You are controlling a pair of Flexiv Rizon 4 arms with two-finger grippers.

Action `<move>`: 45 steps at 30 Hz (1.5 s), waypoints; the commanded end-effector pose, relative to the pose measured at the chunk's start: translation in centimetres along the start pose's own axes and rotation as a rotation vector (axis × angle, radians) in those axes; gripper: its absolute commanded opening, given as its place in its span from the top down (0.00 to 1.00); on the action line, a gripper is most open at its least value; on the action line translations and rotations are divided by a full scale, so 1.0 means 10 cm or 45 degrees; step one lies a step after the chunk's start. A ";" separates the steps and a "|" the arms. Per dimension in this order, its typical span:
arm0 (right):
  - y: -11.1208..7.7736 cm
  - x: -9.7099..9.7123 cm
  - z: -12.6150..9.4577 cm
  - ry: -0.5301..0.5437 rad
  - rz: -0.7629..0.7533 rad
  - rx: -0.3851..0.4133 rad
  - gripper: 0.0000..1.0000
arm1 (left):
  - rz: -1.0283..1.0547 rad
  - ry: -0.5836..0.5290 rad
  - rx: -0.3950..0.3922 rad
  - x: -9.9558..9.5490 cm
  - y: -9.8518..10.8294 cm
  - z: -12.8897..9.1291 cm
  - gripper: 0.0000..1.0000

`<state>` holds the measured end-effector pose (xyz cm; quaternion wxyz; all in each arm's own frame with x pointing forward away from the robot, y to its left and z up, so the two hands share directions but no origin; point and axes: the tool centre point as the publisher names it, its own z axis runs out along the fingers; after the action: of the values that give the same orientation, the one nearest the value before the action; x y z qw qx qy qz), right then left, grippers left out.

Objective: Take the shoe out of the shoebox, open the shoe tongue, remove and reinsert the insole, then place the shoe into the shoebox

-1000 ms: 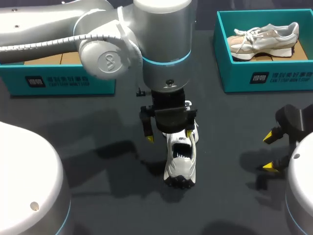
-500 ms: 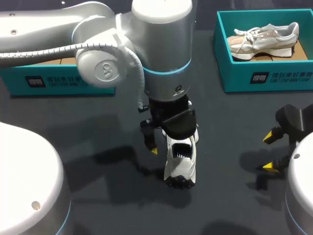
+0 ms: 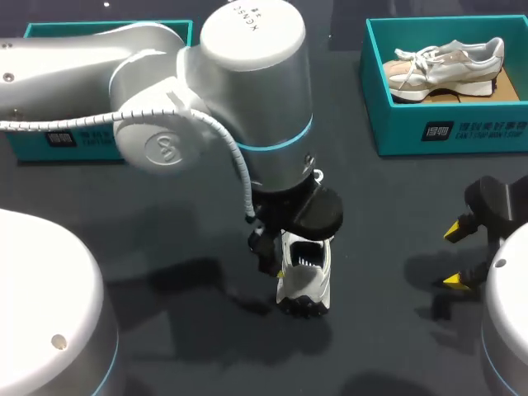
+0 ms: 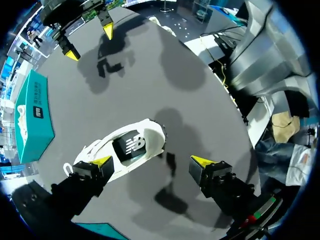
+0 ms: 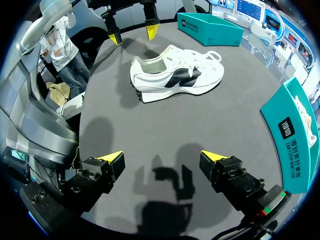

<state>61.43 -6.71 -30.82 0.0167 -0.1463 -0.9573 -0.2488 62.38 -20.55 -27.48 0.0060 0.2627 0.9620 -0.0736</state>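
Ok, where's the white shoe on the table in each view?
Head view: white shoe mid-table, beneath the left arm.
Left wrist view: shoe just ahead of the left gripper, nearer one finger.
Right wrist view: shoe well ahead of the right gripper.
Landmark: teal shoebox holding a beige shoe.

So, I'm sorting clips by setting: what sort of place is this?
Probably a robot lab or demo bench, not a shop: a silver robot arm hangs over a dark grey tabletop, with a white-and-black trainer and a teal cardboard shoebox as props.
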 end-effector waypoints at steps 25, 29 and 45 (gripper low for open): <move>-0.01 0.02 0.00 -0.006 0.000 0.002 0.00 | -0.388 -0.062 -0.028 0.09 -0.21 0.67 0.00; -0.01 0.02 0.00 -0.006 0.000 0.002 0.00 | -0.417 -0.083 -0.061 0.11 -0.26 0.75 0.00; -0.01 0.02 0.00 -0.006 0.000 0.002 0.00 | -0.476 -0.065 -0.113 0.13 -0.25 0.98 0.00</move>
<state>61.43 -6.71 -30.82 0.0167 -0.1463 -0.9573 -0.2488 59.91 -23.08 -36.45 0.0274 0.0768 0.9958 -0.0412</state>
